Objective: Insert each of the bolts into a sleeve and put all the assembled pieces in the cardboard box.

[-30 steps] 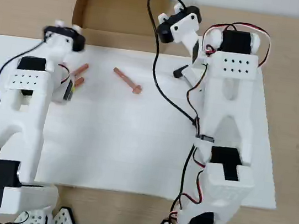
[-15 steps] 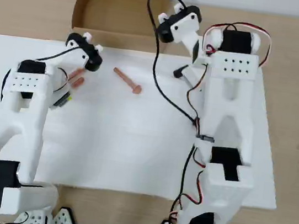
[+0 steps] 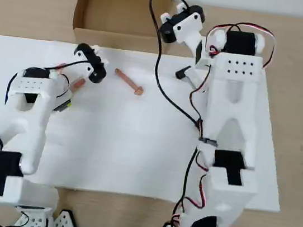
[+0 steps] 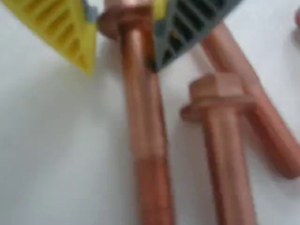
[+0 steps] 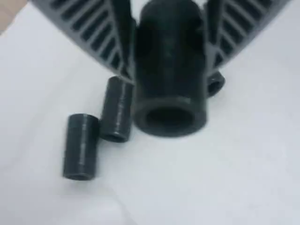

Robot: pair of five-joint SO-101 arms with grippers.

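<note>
2 claws loaded, no pcs mated yet by the look of it. L claw (image 4: 123,65) narrow, clamped on bolt (image 4: 143,131) right at head, w/ shank pointing away from tips, low over sheet (image 3: 124,143). 2nd bolt (image 4: 225,154) just beside held one on grey-finger side, 3rd bolt (image 4: 267,126) just past that. Lone bolt (image 3: 129,81) out on sheet between both claws. R claw (image 5: 168,79) narrow too, gripping sleeve (image 5: 171,117) across body, w/ bore facing out from tips. Near sleeve (image 5: 117,115) just beside held one, far sleeve (image 5: 82,145) next to that, both loose on sheet. Box (image 3: 120,13) beyond both claws, between them.

Risks, as judged:
- Head-only grip = long lever. Could pivot or droop in fingers once tip meets bore, then jam at rim or miss.
- Round sleeve btw flat ribbed fingers: may spin or slide back under push, or pop out.
- Lifting held bolt could nudge 2nd bolt and roll it off, prob. costing a re-find.
- Claws well apart, so needs mid-air meet w/ axes lined up. Small tilt error enough to fail insert.
- R arm cable (image 3: 158,75) hanging near lone bolt: poss. snag or sweep on swing.
- Swinging R claw low could knock near sleeve over.
</note>
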